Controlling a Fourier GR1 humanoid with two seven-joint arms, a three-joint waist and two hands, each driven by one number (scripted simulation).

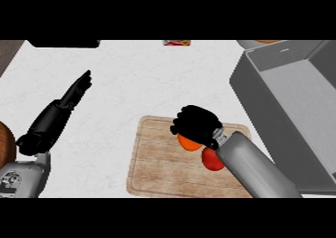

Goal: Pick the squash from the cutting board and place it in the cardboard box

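Note:
A wooden cutting board (163, 162) lies on the white counter, low in the middle of the head view. My right hand (196, 122) is over its upper right part, fingers curled down round an orange squash (190, 144); only the squash's lower edge shows under the palm. Just below it, a red item (211, 161) lies on the board, partly hidden by my right forearm. The box (294, 111) looks grey; it stands open and tilted at the right, close to the board's right edge. My left hand (77, 88) rests open at the left, fingers straight and pointing up.
A black object (63, 43) sits at the counter's far left edge, with a small red and yellow packet (177, 42) at the far middle. A round brown wooden thing (0, 139) shows at the left edge. A wood strip (4, 53) borders the counter at top left.

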